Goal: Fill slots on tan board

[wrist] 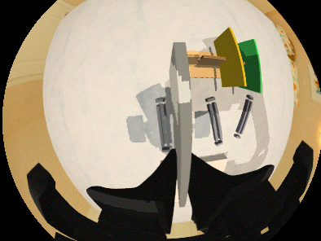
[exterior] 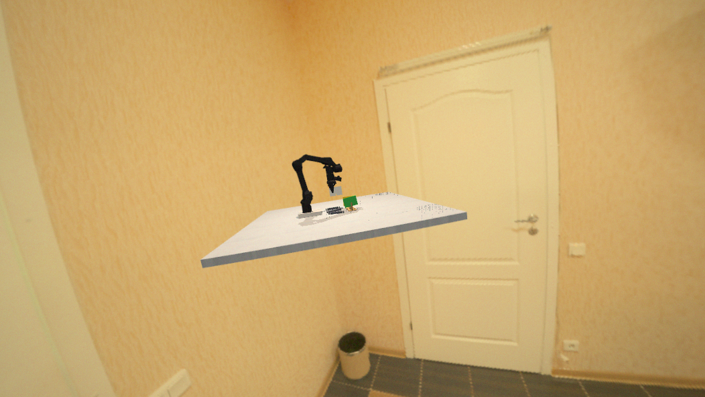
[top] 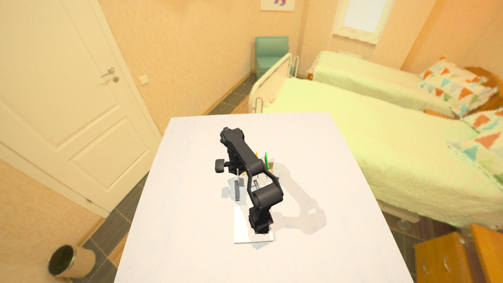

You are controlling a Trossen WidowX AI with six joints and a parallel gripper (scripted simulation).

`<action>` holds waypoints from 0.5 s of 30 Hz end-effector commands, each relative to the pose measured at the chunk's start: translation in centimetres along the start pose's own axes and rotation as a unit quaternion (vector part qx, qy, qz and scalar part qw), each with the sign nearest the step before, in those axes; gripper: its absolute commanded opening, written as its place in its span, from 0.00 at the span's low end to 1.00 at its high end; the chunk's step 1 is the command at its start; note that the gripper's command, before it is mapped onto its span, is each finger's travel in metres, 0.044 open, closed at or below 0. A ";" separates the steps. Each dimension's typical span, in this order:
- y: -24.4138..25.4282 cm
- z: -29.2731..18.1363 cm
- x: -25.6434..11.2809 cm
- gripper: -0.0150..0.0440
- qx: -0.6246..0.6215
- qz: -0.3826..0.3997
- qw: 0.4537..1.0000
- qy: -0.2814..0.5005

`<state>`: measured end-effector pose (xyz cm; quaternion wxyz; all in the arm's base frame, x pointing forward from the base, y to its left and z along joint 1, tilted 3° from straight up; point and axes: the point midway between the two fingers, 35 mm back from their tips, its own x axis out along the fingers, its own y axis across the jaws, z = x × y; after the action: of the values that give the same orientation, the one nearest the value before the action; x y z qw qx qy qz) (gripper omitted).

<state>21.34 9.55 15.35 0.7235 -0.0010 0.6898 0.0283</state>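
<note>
My gripper (exterior: pixel 332 190) (wrist: pixel 178 152) is shut on a grey board (exterior: pixel 338 190) (wrist: pixel 185 130), held upright above the table. The standing tan board (top: pixel 270 165) (wrist: pixel 195 59) is beyond it, to the right in the wrist view. The yellow board (top: pixel 256 154) (wrist: pixel 231 67) and the green board (top: pixel 266 161) (exterior: pixel 350 200) (wrist: pixel 254 67) stand crosswise on the tan board, side by side. The grey board hangs on the yellow board's side, near the tan board's left end in the wrist view. Its notch and how deep the other boards sit are hidden.
Three dark holders stand empty on the table: one (top: pixel 236 190) (wrist: pixel 163 126) left, one (top: pixel 256 183) (wrist: pixel 215 122) in the middle and one (wrist: pixel 244 116) right. The arm's white base plate (top: pixel 242 225) is at the near side. The arm partly covers the tan board in the top view.
</note>
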 end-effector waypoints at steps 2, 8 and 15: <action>-0.3 1.2 -0.3 0.25 0.001 0.002 1.000 -0.007; -1.0 2.4 -0.3 0.25 0.001 0.002 1.000 -0.007; -1.8 3.9 -0.3 0.25 -0.001 0.002 1.000 -0.006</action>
<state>24.47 8.07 15.56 0.7250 0.0000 0.6883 0.0253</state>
